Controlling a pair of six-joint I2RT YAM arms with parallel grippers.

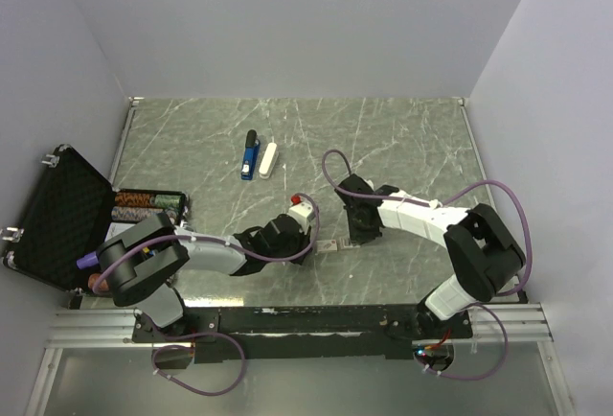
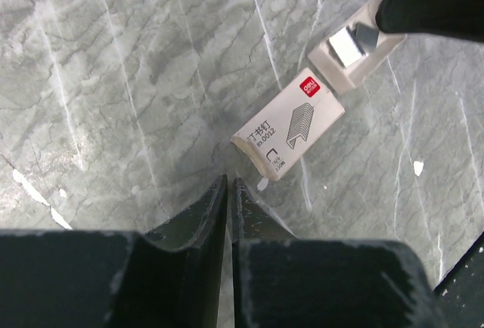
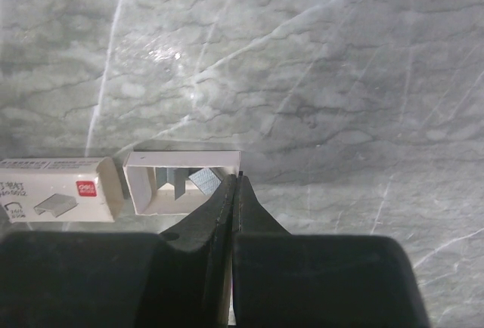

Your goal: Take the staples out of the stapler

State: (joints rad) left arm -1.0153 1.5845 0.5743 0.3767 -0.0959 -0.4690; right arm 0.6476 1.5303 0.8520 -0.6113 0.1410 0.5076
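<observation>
The stapler (image 1: 250, 154) lies at eleven o'clock on the bench (image 1: 402, 138), well apart from the empty left jaws, a sliver apart, and the right jaws, pressed together at the staple-box tray (image 3: 181, 183), so unloading looks nearly done and next calls for pushing the tray into its sleeve.

I record the stapler (image 1: 250, 154) lying toward the far edge of the table (image 1: 412, 138), left of centre. A white oblong bar (image 1: 268, 159) sits just beside it on its right. Both arms reach in toward the near edge, where the left pincer (image 1: 312, 242) and right pincer (image 1: 351, 237) flank a small pale box (image 1: 331, 243). An open black case (image 1: 57, 215) sits at the left edge.
</observation>
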